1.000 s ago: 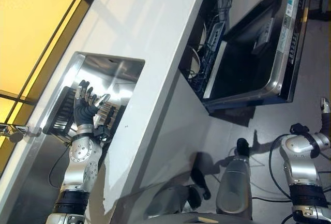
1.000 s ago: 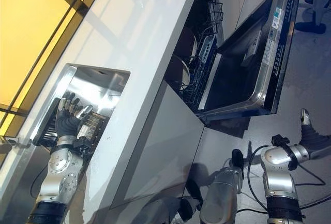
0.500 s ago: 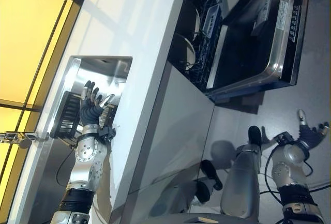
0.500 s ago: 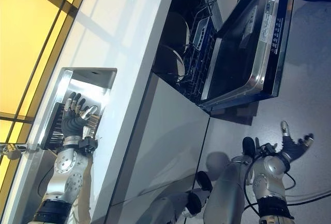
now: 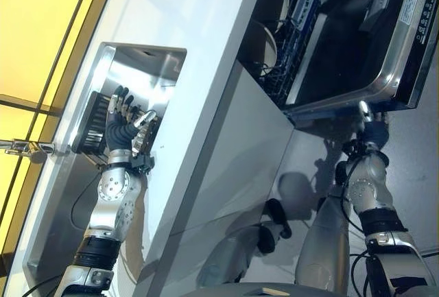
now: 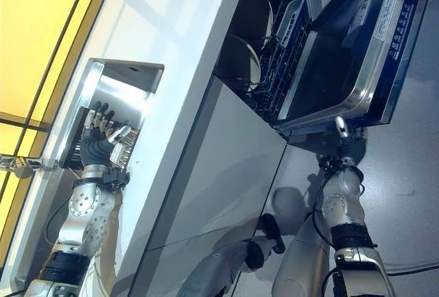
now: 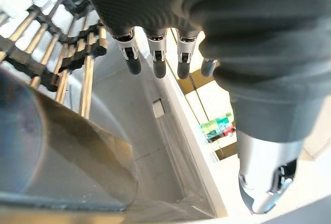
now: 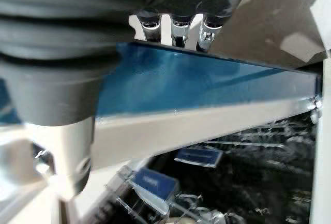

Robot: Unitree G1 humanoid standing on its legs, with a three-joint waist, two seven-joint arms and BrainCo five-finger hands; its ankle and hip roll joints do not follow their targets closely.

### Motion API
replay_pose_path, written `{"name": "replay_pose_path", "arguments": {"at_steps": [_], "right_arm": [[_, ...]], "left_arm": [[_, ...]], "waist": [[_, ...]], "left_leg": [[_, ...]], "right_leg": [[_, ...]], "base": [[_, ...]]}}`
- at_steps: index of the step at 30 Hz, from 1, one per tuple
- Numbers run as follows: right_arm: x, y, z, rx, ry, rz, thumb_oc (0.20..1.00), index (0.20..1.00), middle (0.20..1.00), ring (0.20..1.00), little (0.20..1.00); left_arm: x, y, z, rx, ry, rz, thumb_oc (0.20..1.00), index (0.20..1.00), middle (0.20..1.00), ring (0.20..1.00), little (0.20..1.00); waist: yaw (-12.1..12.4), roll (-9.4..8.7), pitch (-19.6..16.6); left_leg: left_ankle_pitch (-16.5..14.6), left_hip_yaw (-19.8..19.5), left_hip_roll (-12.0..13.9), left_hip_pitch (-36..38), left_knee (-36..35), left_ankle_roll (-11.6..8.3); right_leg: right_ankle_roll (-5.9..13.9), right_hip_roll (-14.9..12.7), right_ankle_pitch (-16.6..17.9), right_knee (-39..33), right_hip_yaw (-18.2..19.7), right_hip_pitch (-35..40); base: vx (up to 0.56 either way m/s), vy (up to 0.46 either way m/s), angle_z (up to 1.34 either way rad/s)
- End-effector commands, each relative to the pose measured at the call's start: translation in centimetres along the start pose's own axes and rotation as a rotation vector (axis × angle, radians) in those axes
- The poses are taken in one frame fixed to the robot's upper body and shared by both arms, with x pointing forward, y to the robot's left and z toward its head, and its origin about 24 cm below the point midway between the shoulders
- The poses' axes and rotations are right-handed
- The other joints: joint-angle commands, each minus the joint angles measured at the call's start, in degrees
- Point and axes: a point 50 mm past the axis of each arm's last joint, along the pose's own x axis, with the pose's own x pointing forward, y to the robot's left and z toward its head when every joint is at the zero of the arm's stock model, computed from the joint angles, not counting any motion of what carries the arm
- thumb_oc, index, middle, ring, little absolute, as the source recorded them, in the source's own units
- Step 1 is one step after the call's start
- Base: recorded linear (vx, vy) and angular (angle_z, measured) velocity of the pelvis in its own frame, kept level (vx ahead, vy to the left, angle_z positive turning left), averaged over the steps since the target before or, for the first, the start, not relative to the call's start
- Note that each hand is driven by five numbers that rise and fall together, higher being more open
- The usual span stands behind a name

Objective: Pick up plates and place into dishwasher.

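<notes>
The white counter (image 5: 199, 43) runs the length of your workspace, with the stainless sink (image 5: 147, 70) cut into it toward its window edge and the dishwasher (image 6: 295, 43) open below its front edge, the door (image 5: 357, 57) dropped flat. Inside the dishwasher, the blue-trimmed lower rack (image 6: 285, 57) already carries two white plates (image 6: 241, 64) standing on edge near the cabinet side. In the sink, a dark slatted dish rack (image 5: 96, 122) sits against the window-side wall.

Your left robot hand (image 5: 123, 122) hovers over that dish rack with fingers straight and spread, holding nothing. In its wrist view, a broad curved grey surface sits close below the fingers (image 7: 158, 63); you cannot tell whether it is a plate, so look again before you commit.

Your right robot hand (image 6: 341, 132) is at the near side edge of the door. Its wrist view shows the fingertips at the edge of the door, spread and not gripping it.

The plates in view look like glazed ceramic, so expect them stiff, fairly heavy, slick and likely to chip against steel. Take one by the rim, thumb on one face and fingers on the other, and lift it straight out of its slots.
</notes>
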Motion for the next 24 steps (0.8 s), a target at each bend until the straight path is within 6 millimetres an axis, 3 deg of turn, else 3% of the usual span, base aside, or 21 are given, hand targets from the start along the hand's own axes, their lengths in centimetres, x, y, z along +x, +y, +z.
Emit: {"name": "replay_pose_path", "arguments": {"at_steps": [1, 8, 24], "right_arm": [[-0.2, 12.5, 7.6, -0.035, -0.285, 0.671, 1.000, 1.000, 1.000, 1.000, 1.000], [-1.8, 14.5, 8.9, -0.109, -0.351, 0.845, 1.000, 1.000, 1.000, 1.000, 1.000], [-3.2, 14.6, 9.5, -0.117, -0.381, 0.946, 1.000, 1.000, 1.000, 1.000, 1.000]], "left_arm": [[1.1, 0.7, 1.8, 0.017, -0.066, 0.014, 1.000, 1.000, 1.000, 1.000, 1.000], [1.3, 1.3, 1.8, 0.019, -0.048, 0.035, 1.000, 1.000, 1.000, 1.000, 1.000], [1.8, 1.7, 2.0, 0.077, -0.054, 0.050, 1.000, 1.000, 1.000, 1.000, 1.000]], "waist": [[1.37, 2.96, 5.48], [2.35, 0.58, 4.23], [4.55, -5.01, 2.36]], "left_leg": [[1.45, -3.79, 0.73, -3.18, 3.26, -3.87], [2.19, -4.66, 1.35, -1.55, 1.59, -4.19], [2.36, -5.61, 3.54, -0.32, 3.02, -4.25]], "right_leg": [[1.07, -3.33, -6.58, 6.63, 4.24, 3.60], [1.52, -2.57, -6.42, 4.99, 2.29, 6.43], [1.19, -1.44, -7.31, 4.40, -2.26, 12.02]], "base": [[-0.04, -0.040, 0.00], [0.01, -0.019, 0.05], [0.00, -0.060, 0.18]]}}
